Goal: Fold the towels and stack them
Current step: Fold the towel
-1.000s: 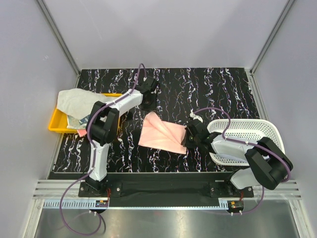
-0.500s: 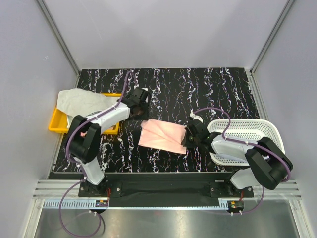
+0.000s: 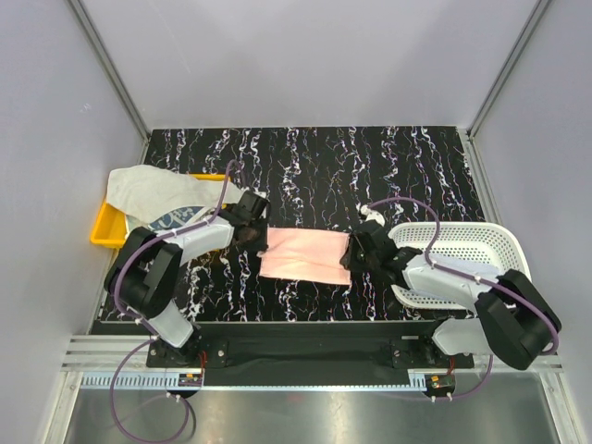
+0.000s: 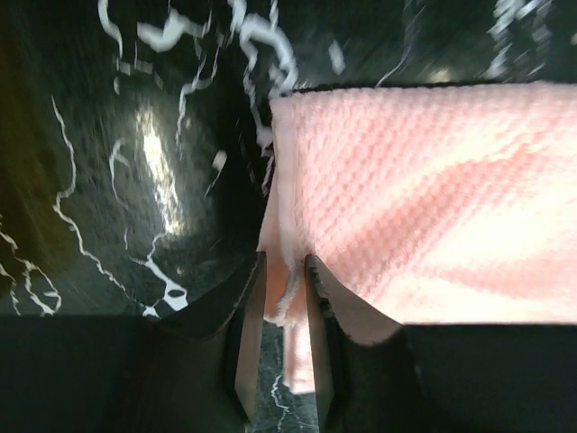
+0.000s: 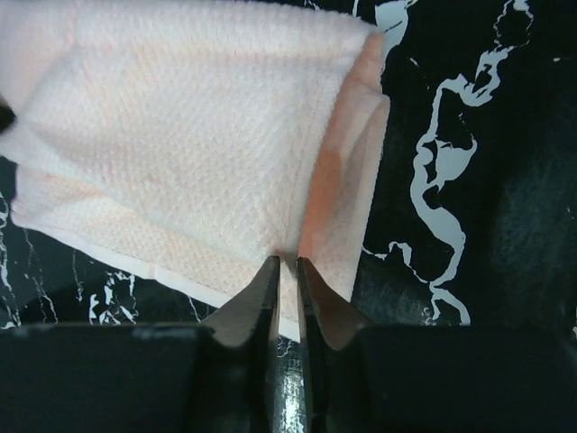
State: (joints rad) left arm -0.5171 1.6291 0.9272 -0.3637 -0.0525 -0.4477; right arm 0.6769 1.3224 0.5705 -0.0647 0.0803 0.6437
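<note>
A pale pink towel (image 3: 305, 254) lies folded flat on the black marbled table, between the two arms. My left gripper (image 3: 254, 236) is at its left edge. In the left wrist view the towel (image 4: 424, 180) fills the right side, and its fringe hangs loosely inside the narrow gap of the left gripper (image 4: 281, 271), which is open. My right gripper (image 3: 354, 254) is at the towel's right edge. In the right wrist view the right gripper (image 5: 285, 266) stands a crack open over the folded towel's (image 5: 198, 135) near edge.
A yellow tray (image 3: 102, 231) at the left holds a crumpled whitish towel (image 3: 139, 185) and a printed one (image 3: 176, 220). A white mesh basket (image 3: 462, 242) stands at the right, close behind the right arm. Grey walls enclose the table.
My left gripper came from the far side down to the towel's left edge, its jaws narrowing. The towel's raised fold now lies flat. The right jaws parted slightly.
</note>
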